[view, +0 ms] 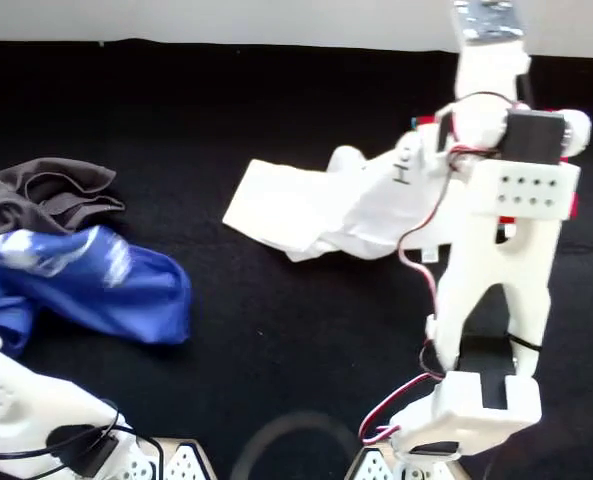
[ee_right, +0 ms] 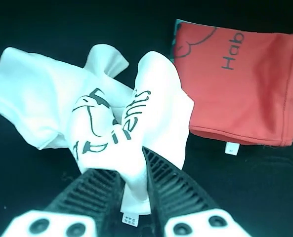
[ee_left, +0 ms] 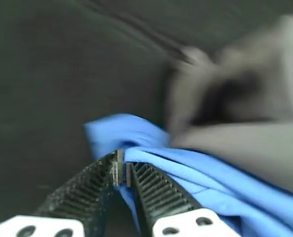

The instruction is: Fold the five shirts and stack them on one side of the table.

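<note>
My right jaws clamp the white shirt (ee_right: 102, 123), my left jaws the blue shirt (ee_left: 210, 182). I'd spread the white shirt flat before folding.

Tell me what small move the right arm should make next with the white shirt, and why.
Probably pull the white shirt away from the folded red shirt and spread it flat: the right claw is shut on its edge, and it lies bunched beside the red one.
</note>
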You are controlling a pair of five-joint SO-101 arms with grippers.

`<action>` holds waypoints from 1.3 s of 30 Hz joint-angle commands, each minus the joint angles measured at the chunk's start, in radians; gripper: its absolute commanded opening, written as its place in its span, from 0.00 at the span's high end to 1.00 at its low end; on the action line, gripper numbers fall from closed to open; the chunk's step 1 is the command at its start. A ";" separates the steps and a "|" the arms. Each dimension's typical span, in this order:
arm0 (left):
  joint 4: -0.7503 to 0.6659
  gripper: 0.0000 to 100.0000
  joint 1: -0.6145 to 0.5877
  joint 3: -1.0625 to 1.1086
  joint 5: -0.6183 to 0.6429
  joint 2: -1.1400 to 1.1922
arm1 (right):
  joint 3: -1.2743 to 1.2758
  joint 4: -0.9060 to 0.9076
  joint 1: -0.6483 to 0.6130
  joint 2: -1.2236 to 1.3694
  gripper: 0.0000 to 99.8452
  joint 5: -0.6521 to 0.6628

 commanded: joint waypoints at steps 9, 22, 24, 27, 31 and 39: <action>0.295 0.99 -0.030 -0.473 0.011 0.200 | -0.042 0.012 -0.110 -0.150 0.99 0.005; 0.703 0.80 0.065 -0.820 0.057 0.200 | -0.042 0.012 -0.325 -0.148 0.99 0.002; 0.703 0.80 0.064 -0.835 0.072 0.200 | -0.041 0.012 -0.400 -0.140 0.99 -0.006; 0.703 0.80 0.062 -0.835 0.074 0.200 | 0.010 -0.002 -0.504 -0.125 0.99 -0.058; 0.703 0.80 0.058 -0.834 0.074 0.208 | 0.076 -0.044 -0.533 -0.061 0.99 -0.066; 0.709 0.80 0.084 -0.832 0.075 0.202 | 0.091 -0.220 -0.364 0.061 0.99 -0.063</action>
